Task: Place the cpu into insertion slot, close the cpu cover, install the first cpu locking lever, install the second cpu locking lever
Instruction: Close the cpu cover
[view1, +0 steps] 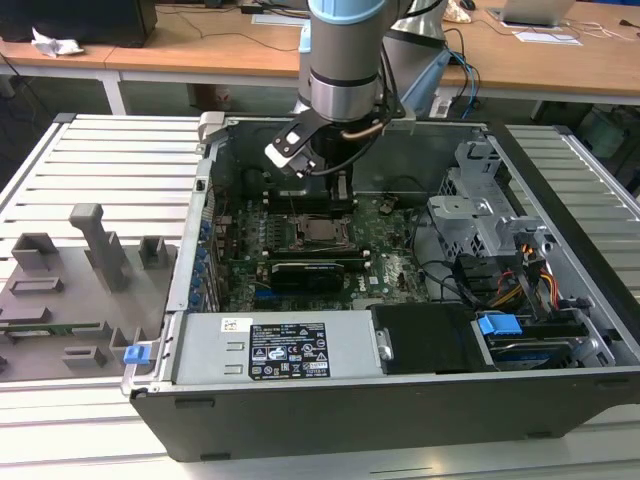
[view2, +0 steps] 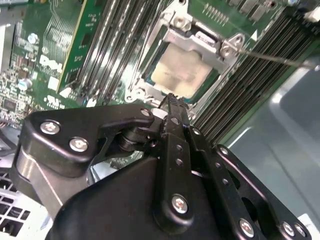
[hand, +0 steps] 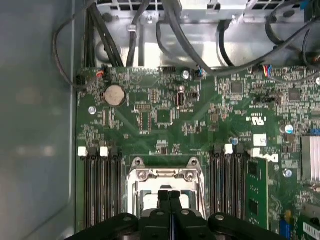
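Cpu (view2: 182, 70) sits in the slot (view2: 148, 76) mid-motherboard (hand: 150, 115), and the cover (view2: 195, 40) lies flat around it. Pincer (view2: 172, 100) hangs just above the chip's edge, fingers clenched together, gripping nothing. A thin lever (view2: 280, 58) juts out beside the cover.

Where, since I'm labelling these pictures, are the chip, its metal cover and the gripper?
chip (view2: 182, 74): second wrist view, middle of its pale metal top.
cover (view2: 192, 42): second wrist view, silvery bar along one edge of the frame.
gripper (hand: 169, 194): first wrist view, between its fingertips.
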